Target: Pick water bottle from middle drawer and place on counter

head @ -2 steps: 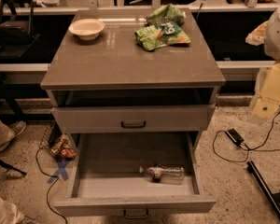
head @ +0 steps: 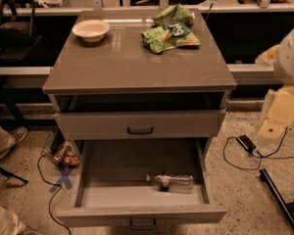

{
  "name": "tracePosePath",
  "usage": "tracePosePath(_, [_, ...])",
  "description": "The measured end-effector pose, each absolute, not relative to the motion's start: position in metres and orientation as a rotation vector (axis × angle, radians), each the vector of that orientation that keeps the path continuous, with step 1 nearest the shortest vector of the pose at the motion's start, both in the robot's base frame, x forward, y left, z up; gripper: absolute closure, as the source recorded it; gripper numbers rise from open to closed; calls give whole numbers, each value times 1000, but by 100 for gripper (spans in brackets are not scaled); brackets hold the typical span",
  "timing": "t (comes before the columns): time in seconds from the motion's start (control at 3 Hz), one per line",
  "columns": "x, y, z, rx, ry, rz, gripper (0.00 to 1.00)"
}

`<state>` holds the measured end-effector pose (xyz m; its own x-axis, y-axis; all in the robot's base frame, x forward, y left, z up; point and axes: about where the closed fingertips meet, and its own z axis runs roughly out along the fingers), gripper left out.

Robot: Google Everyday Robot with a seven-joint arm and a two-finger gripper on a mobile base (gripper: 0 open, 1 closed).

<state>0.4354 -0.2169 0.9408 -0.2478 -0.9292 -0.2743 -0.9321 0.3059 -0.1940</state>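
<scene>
The water bottle [head: 172, 181] lies on its side in the open middle drawer [head: 122, 165], near the front right, with its white cap pointing left. The drawer is pulled far out at the bottom of the grey cabinet. The counter [head: 132, 67] is the cabinet's glossy grey-brown top. My gripper [head: 270, 129] hangs at the end of the white and cream arm at the right edge. It is to the right of the cabinet, above the floor, and well apart from the bottle and the drawer.
A white bowl [head: 90, 30] and green snack bags [head: 170, 31] sit at the back of the counter. A drawer front with a black handle [head: 139, 130] is above the open drawer. A power adapter with cable [head: 246, 142], a dark bar [head: 279, 195] and a shoe [head: 14, 136] are on the floor.
My arm at the right edge has come down a little. The bottle, drawer and counter items have not moved.
</scene>
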Motion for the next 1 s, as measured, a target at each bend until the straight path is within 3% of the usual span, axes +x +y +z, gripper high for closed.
tracePosePath(0.67, [418, -186, 764, -1346, 2284, 517, 0])
tracePosePath(1.0, [417, -186, 766, -1354, 2284, 516, 0])
